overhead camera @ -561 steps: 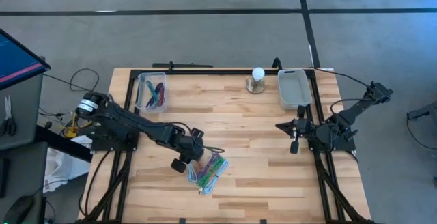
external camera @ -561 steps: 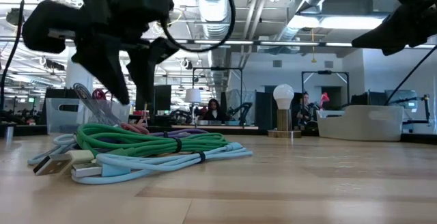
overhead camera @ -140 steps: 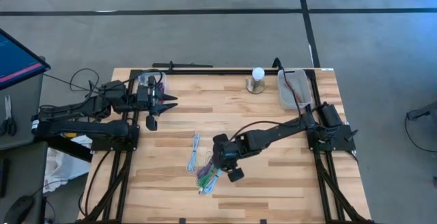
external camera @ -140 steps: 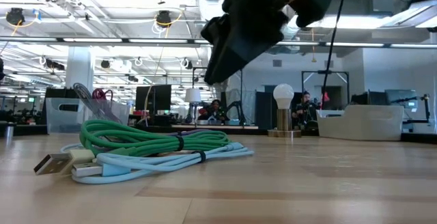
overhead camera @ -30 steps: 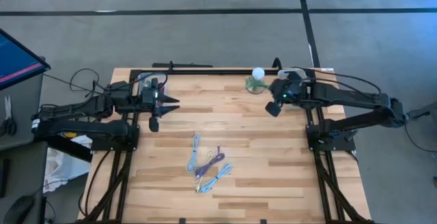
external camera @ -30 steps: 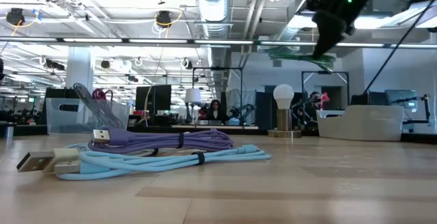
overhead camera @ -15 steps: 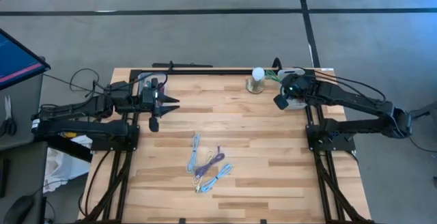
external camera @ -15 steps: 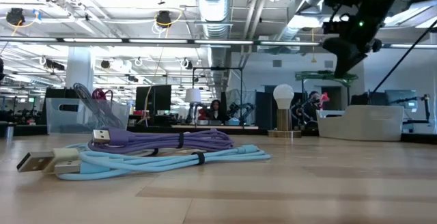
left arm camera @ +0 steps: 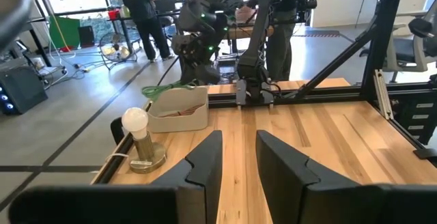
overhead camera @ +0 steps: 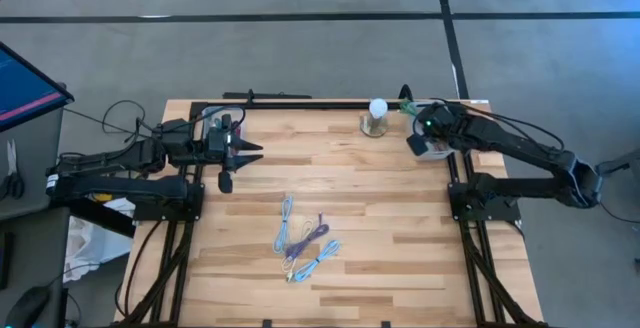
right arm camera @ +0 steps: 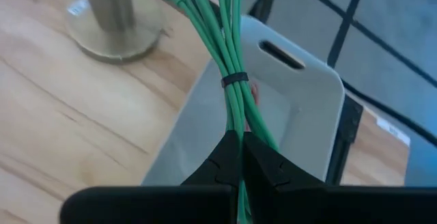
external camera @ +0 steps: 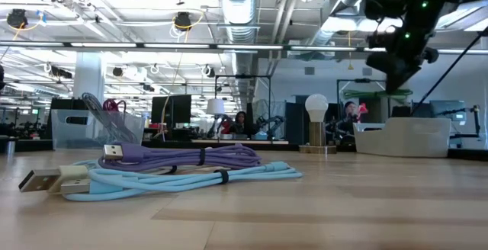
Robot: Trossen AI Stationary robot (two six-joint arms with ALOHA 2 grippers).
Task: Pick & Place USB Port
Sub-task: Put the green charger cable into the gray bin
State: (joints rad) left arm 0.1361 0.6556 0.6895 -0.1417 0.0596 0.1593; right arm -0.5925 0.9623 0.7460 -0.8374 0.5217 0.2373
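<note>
right wrist view, right claw (right arm camera: 240,157) clamped on green cable (right arm camera: 232,60) over white bin (right arm camera: 300,115) rim, left claw (left arm camera: 239,157) parted, empty

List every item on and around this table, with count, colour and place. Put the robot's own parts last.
Green bundled USB cable: one, green, pinched in the right gripper above the white bin.
White plastic bin: one, white, back right of the table.
Purple coiled USB cable: one, purple, front centre of the table.
Light blue USB cables: two bundles, light blue, beside the purple one.
Clear plastic bin: one, clear, back left, cables inside.
White bulb lamp on a round metal base: one, back centre.
Wooden table: one, light wood.
Left gripper: dark, open, near the clear bin.
Right gripper: dark, shut on the green cable.
</note>
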